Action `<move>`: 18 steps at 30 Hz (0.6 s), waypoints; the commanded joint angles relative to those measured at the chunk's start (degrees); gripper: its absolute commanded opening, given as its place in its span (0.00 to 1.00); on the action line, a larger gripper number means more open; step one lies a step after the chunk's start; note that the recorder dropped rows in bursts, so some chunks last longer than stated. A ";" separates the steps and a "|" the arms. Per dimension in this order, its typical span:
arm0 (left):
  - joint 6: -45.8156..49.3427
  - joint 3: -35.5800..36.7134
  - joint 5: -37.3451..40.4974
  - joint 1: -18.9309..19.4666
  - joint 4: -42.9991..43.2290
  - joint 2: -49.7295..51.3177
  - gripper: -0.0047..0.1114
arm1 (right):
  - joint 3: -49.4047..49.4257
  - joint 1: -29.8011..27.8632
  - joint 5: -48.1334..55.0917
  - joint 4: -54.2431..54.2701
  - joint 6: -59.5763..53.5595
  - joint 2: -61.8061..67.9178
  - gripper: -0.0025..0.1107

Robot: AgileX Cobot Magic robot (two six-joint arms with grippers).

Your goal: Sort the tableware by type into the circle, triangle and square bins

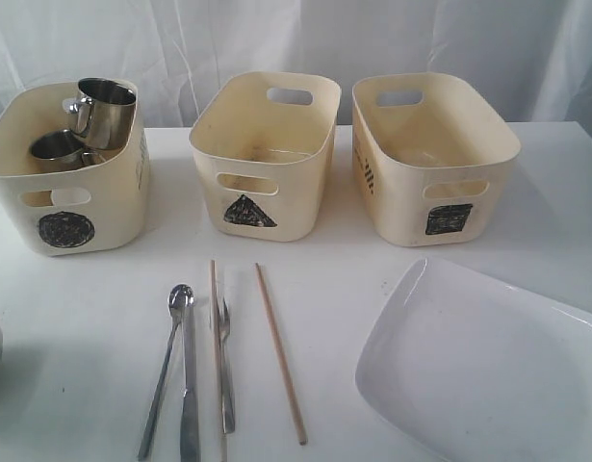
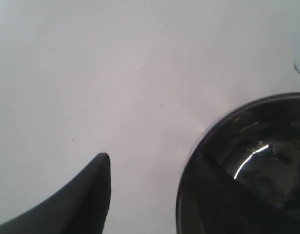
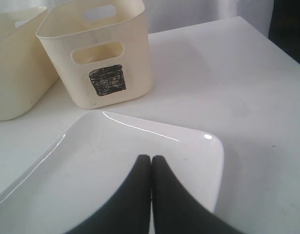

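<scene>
**Tableware mostly unsorted; only the mugs are binned**

Right gripper (image 3: 150, 160): jaws pressed together with nothing between them, low over the large white plate (image 3: 101, 161). The plate lies flat just in front of the square bin (image 3: 135, 58).

Left gripper (image 2: 152, 157): jaws apart and empty. One dark fingertip (image 2: 98, 180) shows over the bare white surface (image 2: 115, 73), beside a shiny round vessel (image 2: 247, 165). It is probably lining up on the vessel's rim.

Farther out, a spoon (image 1: 164, 373), knife (image 1: 189, 385), fork (image 1: 225, 371) and two chopsticks (image 1: 280, 354) lie side by side before the triangle bin (image 1: 296, 192), which looks empty. Two steel mugs (image 1: 108, 106) sit in the circle bin (image 1: 103, 207), apparently the place for cups.
</scene>
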 commanded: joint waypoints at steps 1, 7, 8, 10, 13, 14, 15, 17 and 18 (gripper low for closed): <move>-0.87 0.07 0.88 0.15 -1.52 -0.43 0.52 | -0.17 0.31 -0.87 -0.20 0.27 -0.28 0.02; -0.87 0.62 -0.62 0.15 -1.22 -0.43 0.52 | -0.17 0.31 -0.87 -0.20 0.27 -0.28 0.02; -0.87 1.25 -1.96 0.15 -1.34 -0.43 0.52 | -0.17 0.31 -0.87 -0.20 0.27 -0.28 0.02; -1.16 3.04 -6.79 0.15 -1.45 0.39 0.52 | -0.17 0.31 -0.87 -0.20 0.27 -0.28 0.02; -1.16 4.72 -10.20 0.15 -4.48 2.83 0.52 | -0.17 0.31 -0.87 -0.20 0.27 -0.28 0.02; -1.16 4.86 -9.94 0.15 -4.86 3.50 0.52 | -0.17 0.31 -0.87 -0.20 0.27 -0.28 0.02; -1.16 4.86 -9.55 0.15 -4.97 4.15 0.52 | -0.17 0.31 -0.87 -0.20 0.27 -0.28 0.02; -1.16 4.86 -9.07 0.15 -4.97 4.79 0.49 | -0.17 0.31 -0.87 -0.20 0.27 -0.28 0.02; -1.16 4.86 -8.50 0.15 -4.97 4.89 0.46 | -0.17 0.31 -0.87 -0.20 0.27 -0.28 0.02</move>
